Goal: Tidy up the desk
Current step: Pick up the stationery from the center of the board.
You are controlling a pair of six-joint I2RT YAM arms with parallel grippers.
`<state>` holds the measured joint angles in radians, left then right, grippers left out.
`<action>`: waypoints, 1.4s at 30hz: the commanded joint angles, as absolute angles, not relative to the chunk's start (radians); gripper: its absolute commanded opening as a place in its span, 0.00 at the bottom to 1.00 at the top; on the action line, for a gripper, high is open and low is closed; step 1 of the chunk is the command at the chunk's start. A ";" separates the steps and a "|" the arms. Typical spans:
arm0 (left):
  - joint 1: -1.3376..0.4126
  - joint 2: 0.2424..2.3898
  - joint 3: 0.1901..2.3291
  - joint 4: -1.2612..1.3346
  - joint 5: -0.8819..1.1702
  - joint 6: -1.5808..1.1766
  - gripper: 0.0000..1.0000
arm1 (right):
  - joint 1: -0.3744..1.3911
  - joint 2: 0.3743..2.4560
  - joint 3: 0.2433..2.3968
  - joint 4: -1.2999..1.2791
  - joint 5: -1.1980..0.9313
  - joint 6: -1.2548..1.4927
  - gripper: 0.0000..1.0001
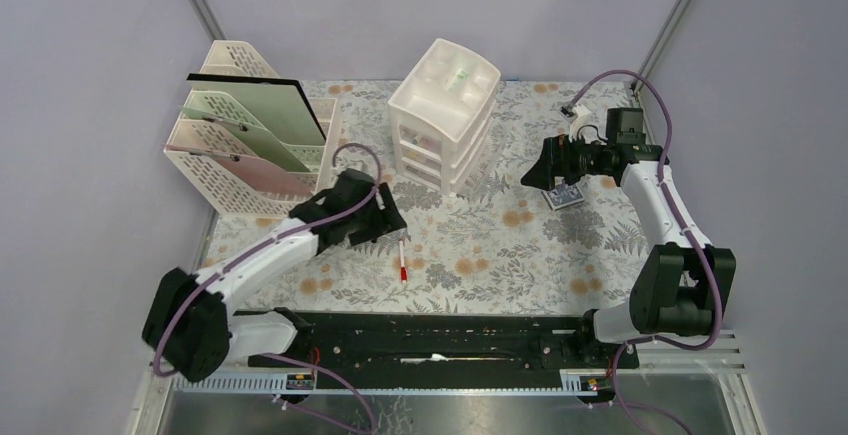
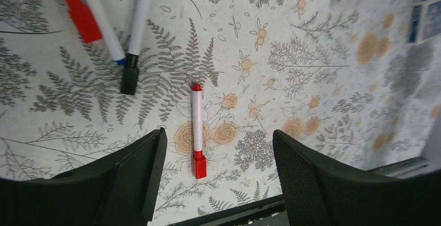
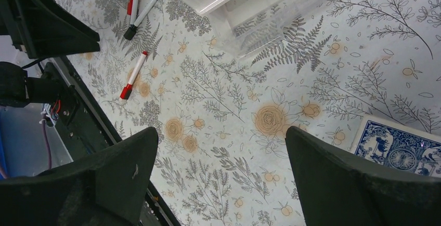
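Plainly, the desk (image 1: 480, 245) spreads its fern-and-flower cloth from the near edge to the far one. A file rack (image 1: 250, 170) stands at the far left corner with green and pink folders (image 1: 262, 120) upright in it. A white drawer unit (image 1: 445, 115) stands at the middle of the far edge.

The left gripper (image 1: 385, 220) hangs low over the left half of the desk, just in front of the rack. Its jaws are spread, with nothing between them. In the left wrist view a red marker (image 2: 197, 131) lies flat on the cloth below the gap between the fingers (image 2: 135, 174). It touches neither finger, and its red cap points toward the near edge. Three more markers (image 2: 139, 18) lie close together beyond it, with red, blue and black ends.

The right gripper (image 1: 532, 173) hovers over the right half of the desk, just right of the drawer unit. Its jaws are wide and released, holding nothing. A blue-patterned card pack (image 3: 400, 145) lies flat on the cloth near it, on the side toward the right edge. It touches neither finger.
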<state>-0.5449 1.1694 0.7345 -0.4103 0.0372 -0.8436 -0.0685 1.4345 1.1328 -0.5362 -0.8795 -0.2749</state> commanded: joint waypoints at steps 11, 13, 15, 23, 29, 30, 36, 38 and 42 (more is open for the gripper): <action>-0.794 1.486 0.904 -0.506 -0.266 -0.963 0.55 | -0.072 1.406 1.102 -0.468 -0.922 -0.270 1.00; -0.810 1.514 0.914 -0.506 -0.273 -0.967 0.54 | -0.072 1.405 1.101 -0.466 -0.923 -0.271 1.00; -0.821 1.544 0.924 -0.507 -0.273 -0.972 0.55 | -0.072 1.405 1.101 -0.466 -0.921 -0.272 1.00; -0.829 1.638 0.949 -0.508 -0.270 -0.960 0.48 | -0.072 1.403 1.089 -0.464 -0.925 -0.276 1.00; -0.829 1.683 0.953 -0.508 -0.271 -0.938 0.35 | -0.072 1.412 1.093 -0.465 -0.934 -0.273 1.00; -0.827 1.690 0.954 -0.507 -0.269 -0.933 0.29 | -0.072 1.414 1.094 -0.465 -0.935 -0.273 1.00; -0.829 1.722 0.973 -0.515 -0.258 -0.902 0.05 | -0.071 1.414 1.100 -0.483 -0.944 -0.276 1.00; -0.830 1.726 0.990 -0.525 -0.254 -0.880 0.00 | -0.072 1.428 1.131 -0.568 -0.967 -0.333 1.00; -0.833 1.716 1.020 -0.530 -0.264 -0.816 0.00 | -0.072 1.493 1.276 -0.914 -0.907 -0.679 1.00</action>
<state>-0.8265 1.6951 0.9913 -0.5167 -0.2539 -0.8848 -0.0685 1.4536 1.1416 -0.6254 -0.9253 -0.3859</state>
